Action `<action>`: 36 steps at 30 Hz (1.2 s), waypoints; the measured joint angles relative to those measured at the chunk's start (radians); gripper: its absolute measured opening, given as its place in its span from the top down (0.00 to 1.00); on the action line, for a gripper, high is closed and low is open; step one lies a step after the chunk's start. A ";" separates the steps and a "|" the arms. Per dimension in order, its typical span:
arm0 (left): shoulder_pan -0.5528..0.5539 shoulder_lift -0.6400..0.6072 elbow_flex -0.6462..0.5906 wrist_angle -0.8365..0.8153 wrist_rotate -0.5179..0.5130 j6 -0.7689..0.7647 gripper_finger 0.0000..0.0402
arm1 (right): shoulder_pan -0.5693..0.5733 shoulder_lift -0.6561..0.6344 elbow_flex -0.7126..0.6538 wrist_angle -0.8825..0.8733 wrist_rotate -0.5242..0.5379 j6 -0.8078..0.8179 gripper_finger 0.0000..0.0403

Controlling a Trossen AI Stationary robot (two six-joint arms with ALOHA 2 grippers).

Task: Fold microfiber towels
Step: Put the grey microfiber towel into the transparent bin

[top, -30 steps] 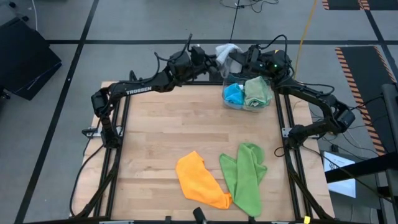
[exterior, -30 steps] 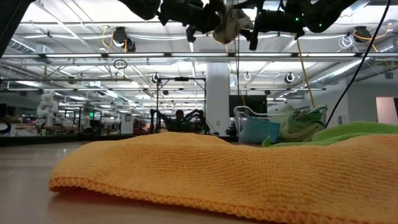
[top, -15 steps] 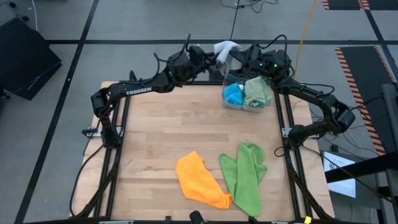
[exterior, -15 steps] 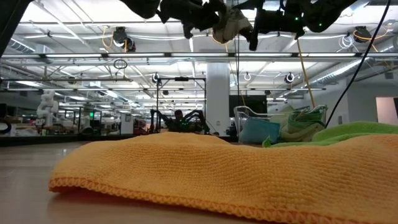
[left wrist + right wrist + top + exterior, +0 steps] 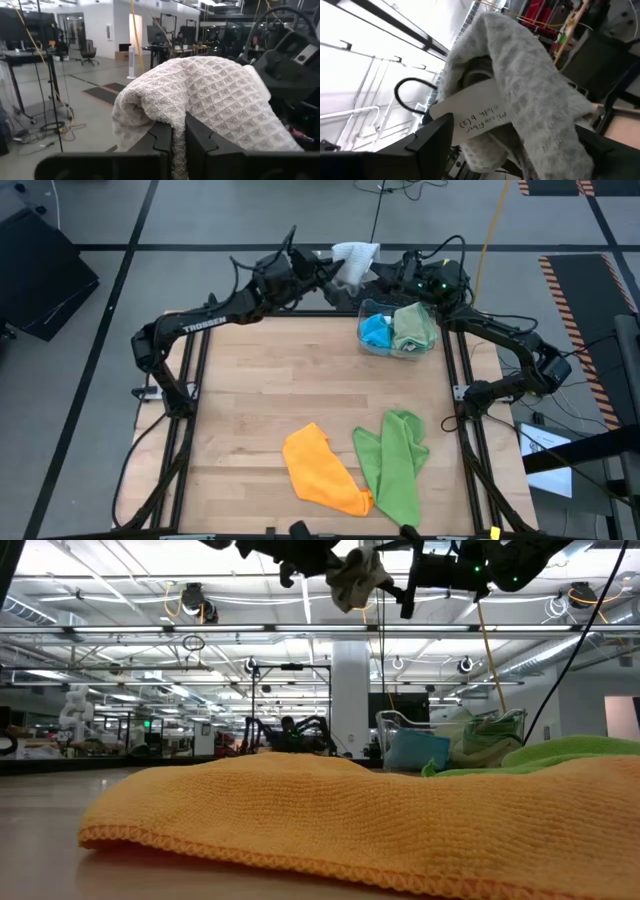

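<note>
Towels, blue (image 5: 375, 330) and green (image 5: 413, 326), fill the bin (image 5: 396, 350); left jaws clench grey towel (image 5: 352, 262), right released.

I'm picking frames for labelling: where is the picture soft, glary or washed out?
Low view: the orange towel fills the foreground close up and slightly soft, and ceiling lights glare behind. Right wrist view: the background is blown out white, the grey towel and its tag near and blurred. Left wrist view: the weave is sharp. High view: evenly lit, no glare.

A grey waffle-textured towel (image 5: 520, 65) hangs bunched right in front of me, draped over a dark gripper (image 5: 470, 80), with a handwritten white tag (image 5: 477, 115) on it.
</note>
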 joint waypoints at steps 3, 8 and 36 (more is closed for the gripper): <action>0.002 0.000 0.000 -0.009 0.007 -0.011 0.93 | 0.001 0.000 0.000 -0.002 -0.005 -0.042 0.29; 0.005 0.000 0.000 -0.039 -0.023 -0.047 0.93 | 0.003 0.000 0.000 -0.037 -0.030 -0.137 0.29; 0.024 -0.004 0.000 -0.046 0.034 -0.023 0.94 | 0.061 -0.172 0.128 -0.567 0.258 -1.058 0.04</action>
